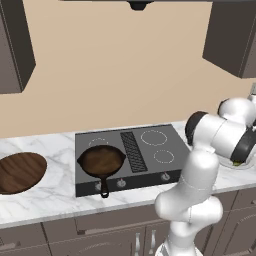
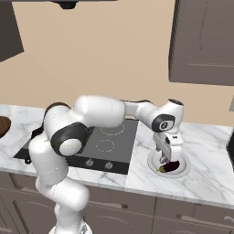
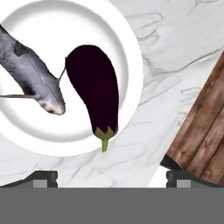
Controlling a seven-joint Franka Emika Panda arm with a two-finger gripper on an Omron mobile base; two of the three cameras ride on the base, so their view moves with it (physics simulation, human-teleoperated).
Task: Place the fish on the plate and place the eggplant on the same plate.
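Gripper [image 3: 111,177] spread wide, nothing between its tips, poised above the plate [image 3: 127,39]. Just beyond lies the eggplant [image 3: 94,87], glossy dark purple, long axis running away from the hand, green stem pointing back over the rim. Beside it, the silvery-grey fish [image 3: 30,72] lies slantwise on the same white dish.

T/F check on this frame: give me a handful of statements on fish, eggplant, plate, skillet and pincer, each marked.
1. The eggplant lies on the plate. True.
2. The fish lies in the skillet. False: it lies on the plate beside the eggplant; the skillet holds nothing.
3. The pincer is clamped on the eggplant. False: its jaws stand open above the plate, holding nothing.
4. The skillet sits on the stove. True.
5. The eggplant's green stem pokes past the plate's rim. True.
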